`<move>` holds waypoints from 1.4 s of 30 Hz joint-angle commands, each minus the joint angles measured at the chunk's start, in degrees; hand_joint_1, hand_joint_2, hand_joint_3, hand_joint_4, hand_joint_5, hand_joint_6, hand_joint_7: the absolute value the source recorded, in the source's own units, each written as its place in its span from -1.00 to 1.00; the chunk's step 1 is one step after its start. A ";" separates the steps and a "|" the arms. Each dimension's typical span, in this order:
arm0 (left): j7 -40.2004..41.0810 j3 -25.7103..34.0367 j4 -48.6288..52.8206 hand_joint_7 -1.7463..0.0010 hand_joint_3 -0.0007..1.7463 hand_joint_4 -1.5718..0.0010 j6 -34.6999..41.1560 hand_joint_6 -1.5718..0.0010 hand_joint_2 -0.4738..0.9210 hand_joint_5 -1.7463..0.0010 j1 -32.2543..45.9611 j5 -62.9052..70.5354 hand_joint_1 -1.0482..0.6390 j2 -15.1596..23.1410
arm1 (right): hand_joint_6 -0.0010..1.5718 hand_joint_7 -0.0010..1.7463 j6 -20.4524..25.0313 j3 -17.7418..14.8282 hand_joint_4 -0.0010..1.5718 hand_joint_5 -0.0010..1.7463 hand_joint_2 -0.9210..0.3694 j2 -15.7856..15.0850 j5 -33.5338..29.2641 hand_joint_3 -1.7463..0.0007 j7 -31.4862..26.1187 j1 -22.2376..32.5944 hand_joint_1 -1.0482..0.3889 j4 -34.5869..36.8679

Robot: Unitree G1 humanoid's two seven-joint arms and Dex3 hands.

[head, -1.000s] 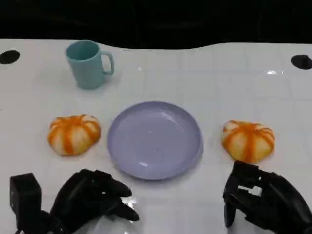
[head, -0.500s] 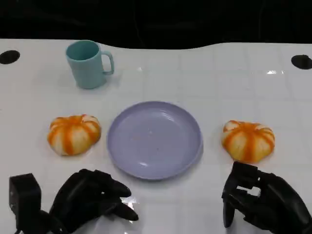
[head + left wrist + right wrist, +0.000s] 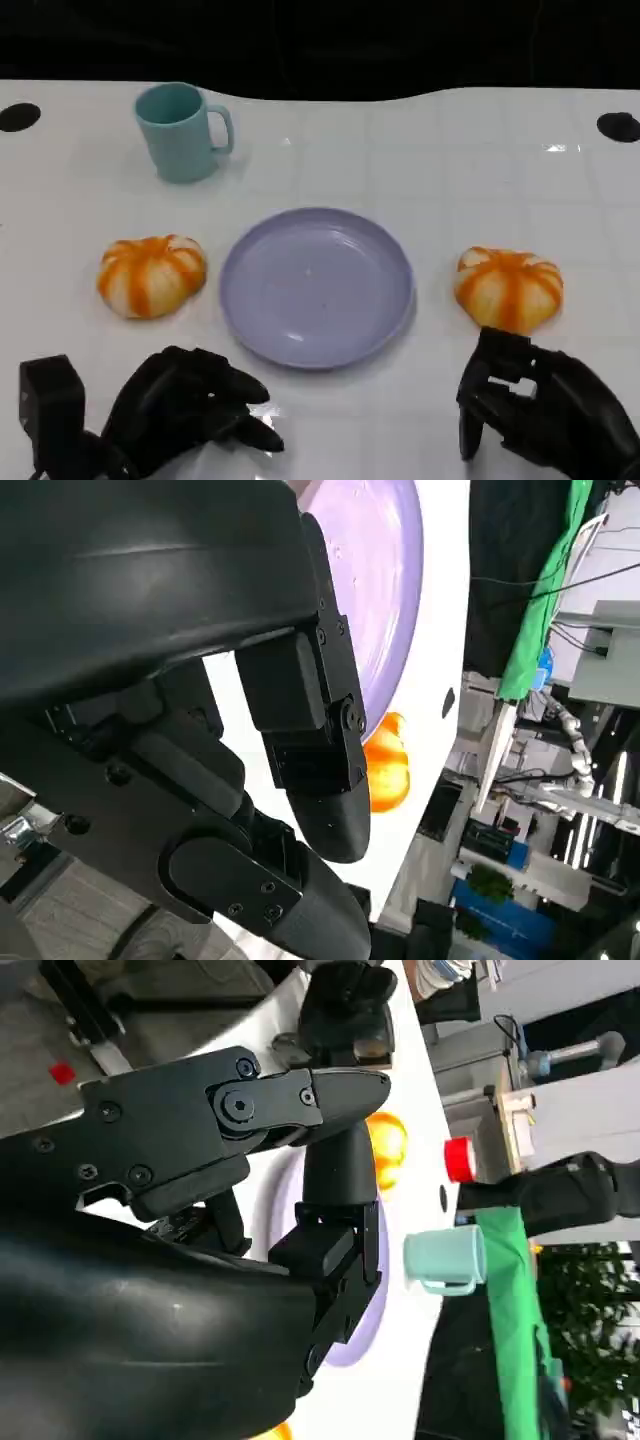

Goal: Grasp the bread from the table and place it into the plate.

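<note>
While empty, both hands — left hand [image 3: 185,408] loosely spread, right hand [image 3: 540,405] nearly closed — are near plate [image 3: 316,286].

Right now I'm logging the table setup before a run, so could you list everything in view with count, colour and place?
Round orange-and-white striped bread rolls: two; left roll left of the plate, right roll right of it, both on the table.
Round lavender plastic plate: one, centre of the table, nothing on it.
Teal handled mug: one, upright, far left, behind the left roll.
Glossy white table: one, with a dark round hole near each far corner.
Left hand: black, near edge, in front of the left roll, holding nothing.
Right hand: black, fingers just short of the right roll, holding nothing.
</note>
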 commanded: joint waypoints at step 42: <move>-0.67 0.34 0.91 1.00 -1.00 -1.00 0.04 -0.99 0.69 0.78 -0.39 -0.31 -1.00 0.33 | -0.65 -0.99 -6.83 9.21 -0.74 -0.71 -0.82 -18.84 -67.42 0.99 -31.58 -18.96 -0.32 5.59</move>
